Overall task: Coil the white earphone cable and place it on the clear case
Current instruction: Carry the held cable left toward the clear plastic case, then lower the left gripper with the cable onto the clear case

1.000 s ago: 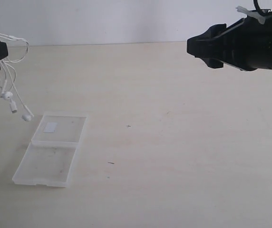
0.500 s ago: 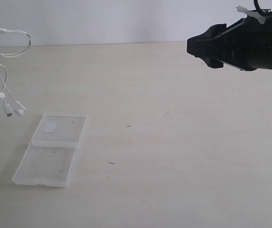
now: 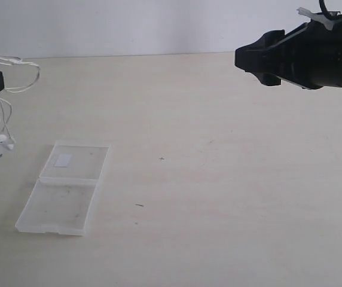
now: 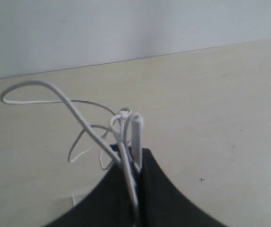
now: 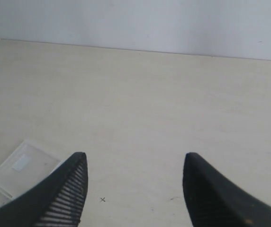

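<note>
The left tool (image 4: 134, 158) pinches the white earphone cable (image 4: 124, 124), loops rising above it.

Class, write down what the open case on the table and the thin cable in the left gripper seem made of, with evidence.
The case: probably clear hard plastic, slightly cloudy; the table shows through it. The cable: likely white rubbery plastic sheath, smooth; it bends in loose loops from the left gripper.

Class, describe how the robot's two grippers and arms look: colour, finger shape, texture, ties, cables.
The left gripper and right gripper are matte black with tapering fingers. One right finger has a ribbed inner face. The right arm is black, with a white tie and a black cable on top.
</note>
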Robot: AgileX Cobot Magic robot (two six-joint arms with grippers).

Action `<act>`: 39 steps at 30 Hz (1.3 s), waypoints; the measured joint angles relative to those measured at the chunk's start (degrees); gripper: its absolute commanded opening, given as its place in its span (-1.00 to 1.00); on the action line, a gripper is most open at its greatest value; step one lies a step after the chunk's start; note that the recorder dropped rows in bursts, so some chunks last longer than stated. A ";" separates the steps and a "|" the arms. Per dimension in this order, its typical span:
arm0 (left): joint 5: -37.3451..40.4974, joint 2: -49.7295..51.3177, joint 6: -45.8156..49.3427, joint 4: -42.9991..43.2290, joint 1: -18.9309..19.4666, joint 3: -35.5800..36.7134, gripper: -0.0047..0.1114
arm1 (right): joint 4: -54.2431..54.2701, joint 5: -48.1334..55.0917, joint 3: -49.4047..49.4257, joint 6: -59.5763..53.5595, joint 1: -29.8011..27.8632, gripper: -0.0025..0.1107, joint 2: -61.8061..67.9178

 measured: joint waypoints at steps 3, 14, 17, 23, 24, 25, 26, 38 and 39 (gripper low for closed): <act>-3.78 0.00 -14.07 12.70 -3.09 1.54 -0.92 | 0.00 0.00 0.00 0.00 0.00 0.04 0.00; -21.79 0.00 -33.22 25.71 -4.04 13.10 -0.92 | 0.00 -0.13 0.00 0.00 0.00 0.04 0.00; -22.79 0.00 -33.66 26.74 -4.04 13.62 -0.92 | 0.00 -0.13 0.00 0.00 0.00 0.04 0.00; -24.48 0.00 -36.55 29.46 -4.04 13.62 -0.92 | 0.00 -0.13 0.00 0.00 0.00 0.04 0.00; -24.57 0.00 -37.19 29.98 -4.04 13.62 -0.92 | 0.00 -0.13 0.00 0.00 0.00 0.04 0.00; -24.84 0.00 -37.89 30.63 -4.04 13.62 -0.92 | 0.00 -0.13 0.00 0.00 0.00 0.04 0.00; -25.16 0.00 -38.62 31.31 -4.04 13.62 -0.92 | 0.00 -0.13 0.00 0.00 0.00 0.04 0.00; -28.41 2.83 -46.15 39.93 -4.04 13.85 -0.92 | 0.00 -0.13 0.00 0.00 0.00 0.04 0.00; -29.20 3.73 -46.37 39.93 -4.04 13.85 -0.92 | 0.00 -0.13 0.00 0.00 0.00 0.04 0.00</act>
